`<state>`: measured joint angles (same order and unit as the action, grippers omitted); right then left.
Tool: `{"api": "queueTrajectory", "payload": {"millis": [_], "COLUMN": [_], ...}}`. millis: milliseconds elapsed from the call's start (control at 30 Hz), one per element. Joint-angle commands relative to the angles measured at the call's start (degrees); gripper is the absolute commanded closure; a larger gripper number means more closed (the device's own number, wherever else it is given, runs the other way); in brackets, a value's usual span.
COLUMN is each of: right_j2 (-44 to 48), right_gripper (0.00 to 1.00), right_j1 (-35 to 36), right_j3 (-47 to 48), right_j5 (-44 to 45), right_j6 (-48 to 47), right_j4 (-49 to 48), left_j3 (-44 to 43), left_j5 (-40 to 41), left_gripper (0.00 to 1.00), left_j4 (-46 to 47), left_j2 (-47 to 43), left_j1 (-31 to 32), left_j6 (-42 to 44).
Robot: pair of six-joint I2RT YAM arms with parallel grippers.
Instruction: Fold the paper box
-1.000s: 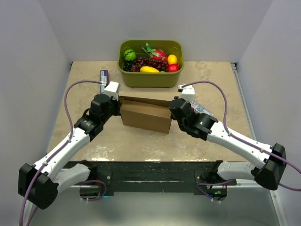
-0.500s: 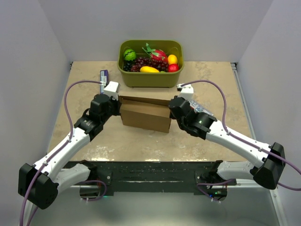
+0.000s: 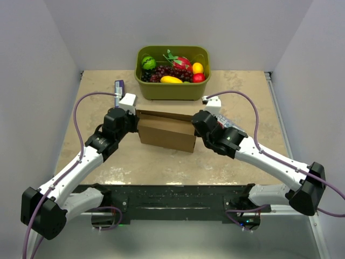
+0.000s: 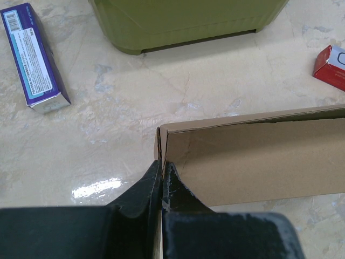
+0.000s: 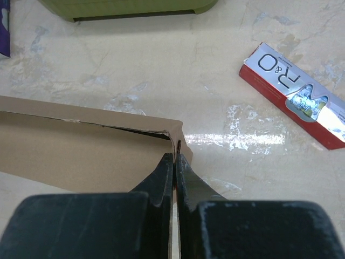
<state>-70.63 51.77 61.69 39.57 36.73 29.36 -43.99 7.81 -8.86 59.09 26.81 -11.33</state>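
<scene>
Standing near the middle of the table (image 3: 108, 156), the paper box (image 3: 167, 134) sits on the near side of the green tub (image 3: 172, 90), close to it but apart, with its long sides running left to right. The left gripper (image 3: 136, 123) is at the box's left end and the right gripper (image 3: 195, 127) is at its right end.

From the left wrist, the left gripper is pinched shut on the upright end wall at the box's left corner. The cardboard is sandwiched between the two black fingers (image 4: 141, 189), and the brown inside of the box stretches away to the right. From the right wrist, the right gripper is likewise clamped tight on a thin edge of cardboard at the box's right corner, where the top edge looks slightly crumpled.

The tub holds fruit (image 3: 171, 71): dark grapes with green, yellow and red pieces. A purple carton (image 3: 118, 86) lies flat on the table to the left of the tub. A red and silver carton (image 5: 296, 102) lies to the right of the box, partly hidden under the right arm in the top view.
</scene>
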Motion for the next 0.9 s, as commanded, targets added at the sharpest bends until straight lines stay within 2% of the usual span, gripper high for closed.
{"api": "queueTrajectory", "payload": {"millis": [0,600,733,867], "right_j2": [-3.3,-8.3,-7.2,-5.6], "right_gripper": [1.00,1.00,1.00,0.94], "right_j1": [0.9,5.7,5.7,5.6], "right_j3": [-0.9,4.8,5.0,4.9], "right_j5": [-2.2,2.7,1.6,-0.8], "right_j6": [1.4,4.0,5.5,5.7], "right_j4": [10.1,19.1,18.6,16.2], "left_j3": [1.1,0.9,0.9,0.9], "left_j5": [-0.6,-0.6,-0.6,-0.7], "left_gripper": [1.00,1.00,1.00,1.00], "left_j4": [-8.1,-8.1,-8.1,-8.2], "left_j2": [1.6,1.4,1.3,1.3], "left_j1": [0.3,0.3,0.3,0.3], "left_j6": [1.0,1.0,1.0,1.0]}}
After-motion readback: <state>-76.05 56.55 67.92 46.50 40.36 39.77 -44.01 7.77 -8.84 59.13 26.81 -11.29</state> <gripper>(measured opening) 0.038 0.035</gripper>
